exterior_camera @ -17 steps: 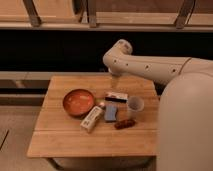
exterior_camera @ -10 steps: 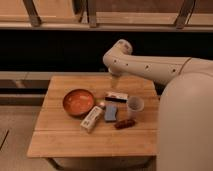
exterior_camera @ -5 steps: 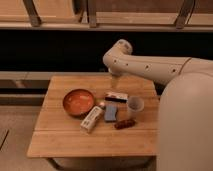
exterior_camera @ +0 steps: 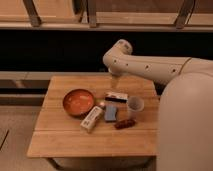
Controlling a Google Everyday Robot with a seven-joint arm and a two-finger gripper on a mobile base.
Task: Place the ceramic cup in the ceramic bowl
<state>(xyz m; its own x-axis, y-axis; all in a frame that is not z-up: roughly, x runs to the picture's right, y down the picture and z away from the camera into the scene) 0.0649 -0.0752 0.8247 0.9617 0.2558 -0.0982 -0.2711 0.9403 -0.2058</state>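
The ceramic cup [exterior_camera: 135, 106] is small, pale and round. It stands upright on the wooden table [exterior_camera: 65, 137], right of the middle. The ceramic bowl [exterior_camera: 78, 102] is wide and orange-red inside with a darker rim. It sits left of the cup, with a few small items between them. My gripper [exterior_camera: 115, 83] hangs from the white arm [exterior_camera: 150, 67] over the table's far edge, behind the cup and bowl and above them. It holds nothing that I can see.
Between bowl and cup lie a white rectangular carton [exterior_camera: 92, 119], a blue packet [exterior_camera: 111, 113], a small box [exterior_camera: 116, 97] and a dark red-brown bar [exterior_camera: 124, 123]. My white body [exterior_camera: 187, 125] fills the right side. A dark ledge runs behind the table.
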